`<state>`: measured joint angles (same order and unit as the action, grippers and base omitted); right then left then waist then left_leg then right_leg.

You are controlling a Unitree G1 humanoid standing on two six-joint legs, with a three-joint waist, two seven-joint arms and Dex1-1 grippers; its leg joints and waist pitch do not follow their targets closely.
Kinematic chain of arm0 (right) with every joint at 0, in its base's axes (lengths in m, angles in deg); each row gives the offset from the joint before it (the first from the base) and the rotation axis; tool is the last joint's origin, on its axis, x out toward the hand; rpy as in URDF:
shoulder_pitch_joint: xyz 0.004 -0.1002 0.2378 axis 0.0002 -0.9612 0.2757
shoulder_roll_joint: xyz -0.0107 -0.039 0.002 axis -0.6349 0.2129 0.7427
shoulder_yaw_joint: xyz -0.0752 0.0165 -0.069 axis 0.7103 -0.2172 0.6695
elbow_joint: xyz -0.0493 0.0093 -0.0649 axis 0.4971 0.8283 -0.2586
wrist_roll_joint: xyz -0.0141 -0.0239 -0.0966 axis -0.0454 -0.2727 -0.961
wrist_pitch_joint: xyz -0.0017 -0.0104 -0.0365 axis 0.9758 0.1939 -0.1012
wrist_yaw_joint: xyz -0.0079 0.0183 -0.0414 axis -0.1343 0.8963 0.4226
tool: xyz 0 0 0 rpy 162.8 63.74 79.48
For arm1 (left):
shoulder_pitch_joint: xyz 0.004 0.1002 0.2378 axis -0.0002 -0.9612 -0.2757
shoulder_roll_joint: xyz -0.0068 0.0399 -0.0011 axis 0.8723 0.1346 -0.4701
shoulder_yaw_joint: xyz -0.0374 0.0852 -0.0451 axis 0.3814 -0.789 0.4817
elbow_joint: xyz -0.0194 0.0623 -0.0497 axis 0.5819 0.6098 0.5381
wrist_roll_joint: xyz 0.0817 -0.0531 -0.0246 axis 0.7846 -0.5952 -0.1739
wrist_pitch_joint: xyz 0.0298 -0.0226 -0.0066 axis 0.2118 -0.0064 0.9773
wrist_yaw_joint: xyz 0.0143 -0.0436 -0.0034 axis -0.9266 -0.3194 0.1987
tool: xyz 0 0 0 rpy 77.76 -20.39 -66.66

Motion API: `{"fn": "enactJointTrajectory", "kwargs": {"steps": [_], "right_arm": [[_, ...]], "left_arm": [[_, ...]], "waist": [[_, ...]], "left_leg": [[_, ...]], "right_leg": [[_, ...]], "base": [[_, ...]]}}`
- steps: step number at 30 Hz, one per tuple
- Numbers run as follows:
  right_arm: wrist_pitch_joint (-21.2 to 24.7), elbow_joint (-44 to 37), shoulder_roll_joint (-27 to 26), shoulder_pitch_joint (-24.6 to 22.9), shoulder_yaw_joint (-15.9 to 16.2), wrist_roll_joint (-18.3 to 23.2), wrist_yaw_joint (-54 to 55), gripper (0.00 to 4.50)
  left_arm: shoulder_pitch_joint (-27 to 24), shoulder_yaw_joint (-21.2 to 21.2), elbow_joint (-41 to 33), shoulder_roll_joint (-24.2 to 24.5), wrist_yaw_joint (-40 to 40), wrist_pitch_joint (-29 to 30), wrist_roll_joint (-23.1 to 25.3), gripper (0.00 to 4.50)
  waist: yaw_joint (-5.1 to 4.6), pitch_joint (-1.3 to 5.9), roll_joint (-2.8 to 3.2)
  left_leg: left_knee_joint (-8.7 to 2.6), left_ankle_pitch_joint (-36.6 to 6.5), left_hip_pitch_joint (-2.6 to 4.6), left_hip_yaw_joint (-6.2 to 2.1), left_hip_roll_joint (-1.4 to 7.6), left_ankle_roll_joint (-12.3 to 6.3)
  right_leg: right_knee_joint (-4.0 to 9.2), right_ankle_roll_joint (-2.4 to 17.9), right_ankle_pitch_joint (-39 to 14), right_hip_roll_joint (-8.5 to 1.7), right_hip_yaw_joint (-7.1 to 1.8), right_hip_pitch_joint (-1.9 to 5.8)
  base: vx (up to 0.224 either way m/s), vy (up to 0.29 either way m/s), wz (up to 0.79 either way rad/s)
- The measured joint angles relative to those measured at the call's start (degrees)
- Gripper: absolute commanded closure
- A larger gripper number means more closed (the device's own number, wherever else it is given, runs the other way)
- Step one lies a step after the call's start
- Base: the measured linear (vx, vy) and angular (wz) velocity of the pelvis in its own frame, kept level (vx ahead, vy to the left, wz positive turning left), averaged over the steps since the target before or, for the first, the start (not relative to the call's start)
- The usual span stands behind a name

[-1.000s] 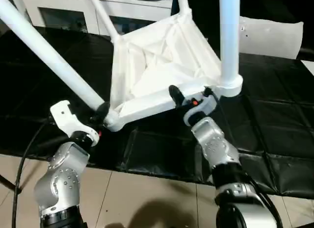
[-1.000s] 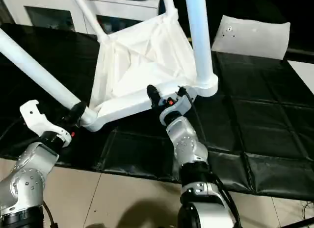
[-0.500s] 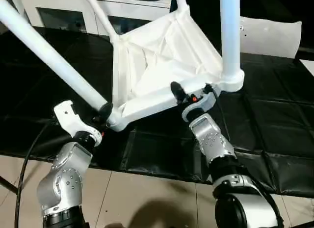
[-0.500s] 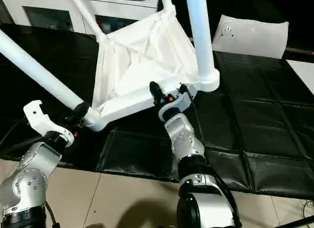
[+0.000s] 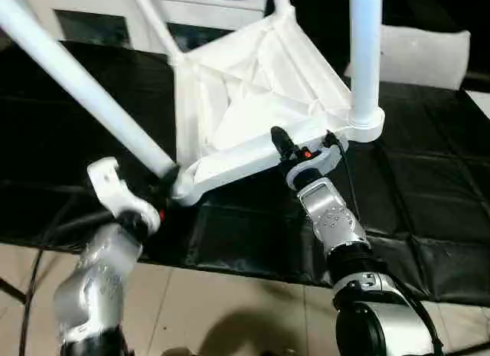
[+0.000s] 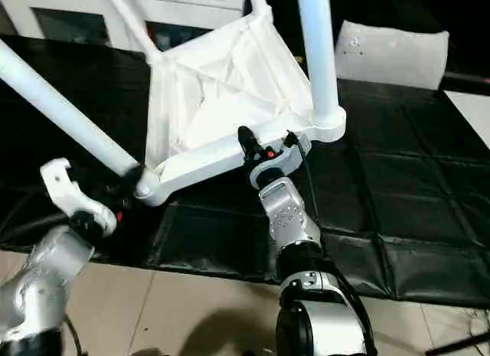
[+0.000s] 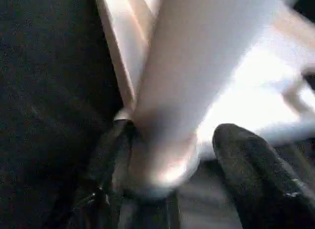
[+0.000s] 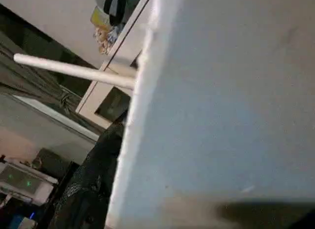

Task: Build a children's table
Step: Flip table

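Straddling leg (image 7: 192, 81), left gripper's fingers (image 7: 256, 175)

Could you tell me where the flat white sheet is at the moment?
In the head views, the flat white sheet lies on the black mat at the far right, behind the table's upright leg.

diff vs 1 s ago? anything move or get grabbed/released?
The white plastic ribbed tabletop, legs up, has tipped slightly: its near-right corner socket rose off the black mat. The left gripper stayed at about the same height by the near-left corner, fingers either side of the white tube leg there. The right gripper shifted up with the tabletop's near edge. Nothing newly grabbed or released. All four legs stay socketed.
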<state>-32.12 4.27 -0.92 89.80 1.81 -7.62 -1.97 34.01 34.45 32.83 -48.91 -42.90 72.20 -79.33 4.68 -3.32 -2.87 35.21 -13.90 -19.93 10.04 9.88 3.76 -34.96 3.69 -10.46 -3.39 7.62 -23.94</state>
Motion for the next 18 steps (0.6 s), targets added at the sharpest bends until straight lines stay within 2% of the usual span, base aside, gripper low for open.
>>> {"fn": "enactJointTrajectory", "kwargs": {"steps": [3,6,9,14,17,18], "right_arm": [[0.1,-0.8,0.2,0.6,0.0,-0.3,1.1,2.40],[0.2,-3.2,0.9,0.8,0.5,-1.5,2.8,2.41],[0.4,-6.1,1.9,1.1,1.0,-2.6,4.4,2.42],[0.6,-11.5,4.1,1.0,2.1,-5.0,6.4,2.49],[1.9,-16.5,6.8,0.2,4.2,-8.2,8.7,2.49],[2.9,-19.7,8.3,-0.2,5.2,-10.2,10.3,2.50]], "left_arm": [[-2.9,-2.8,-2.1,3.1,-4.5,-0.1,0.1,1.32],[-7.1,-6.0,-5.9,5.9,-8.7,-0.8,0.5,1.32],[-9.1,-6.4,-9.0,7.6,-10.1,-2.5,1.2,1.32],[-8.8,-8.9,-13.8,9.1,-10.8,-5.1,2.6,1.32],[-7.5,-11.4,-16.2,10.9,-10.8,-7.1,5.7,1.32],[-5.5,-12.6,-17.2,12.1,-10.8,-7.4,7.0,1.32]], "waist": [[0.15,-0.01,0.00],[0.21,-0.08,-0.12],[0.38,-0.17,-0.27],[0.33,-0.44,-0.97],[0.42,-0.51,-1.09],[0.60,-0.53,-1.13]], "left_leg": [[0.24,0.0,-0.21,0.00,0.03,0.00],[0.25,0.1,-0.24,0.01,0.07,0.04],[0.25,0.2,-0.25,0.01,0.07,0.06],[0.26,0.3,-0.19,0.03,0.05,0.17],[0.26,0.4,-0.19,0.05,0.03,0.14],[0.26,0.4,-0.20,0.04,0.03,0.12]], "right_leg": [[-0.41,0.1,-0.1,0.00,-0.04,-0.53],[-0.44,0.2,0.0,0.03,-0.03,-0.61],[-0.43,0.3,0.0,0.03,-0.04,-0.61],[-0.44,0.3,0.2,0.04,-0.11,-0.56],[-0.43,0.2,0.2,0.04,-0.17,-0.56],[-0.43,0.2,0.3,0.04,-0.17,-0.56]], "base": [[0.000,0.000,0.00],[0.000,0.000,0.00],[0.000,0.000,0.00],[0.000,0.000,0.00],[0.000,0.000,0.00],[0.000,0.000,0.00]]}}
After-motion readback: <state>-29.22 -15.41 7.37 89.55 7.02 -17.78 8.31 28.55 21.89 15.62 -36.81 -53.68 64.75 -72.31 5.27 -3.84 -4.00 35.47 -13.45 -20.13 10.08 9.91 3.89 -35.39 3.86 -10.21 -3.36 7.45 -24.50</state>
